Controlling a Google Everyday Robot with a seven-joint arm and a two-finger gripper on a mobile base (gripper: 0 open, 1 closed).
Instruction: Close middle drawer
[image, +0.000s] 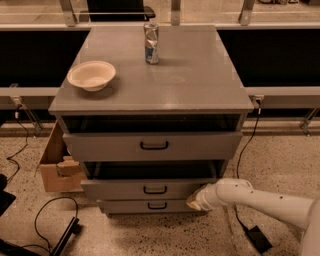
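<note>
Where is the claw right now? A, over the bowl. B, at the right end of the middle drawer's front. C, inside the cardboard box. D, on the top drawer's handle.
B: the claw is low at the right end of the middle drawer front, and that drawer stands partly open.

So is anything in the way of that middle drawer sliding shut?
Nothing visible. The gripper is at the right end of the front of the middle drawer, with no object between them. The open gap behind the front is dark, and nothing shows poking out of it.
</note>
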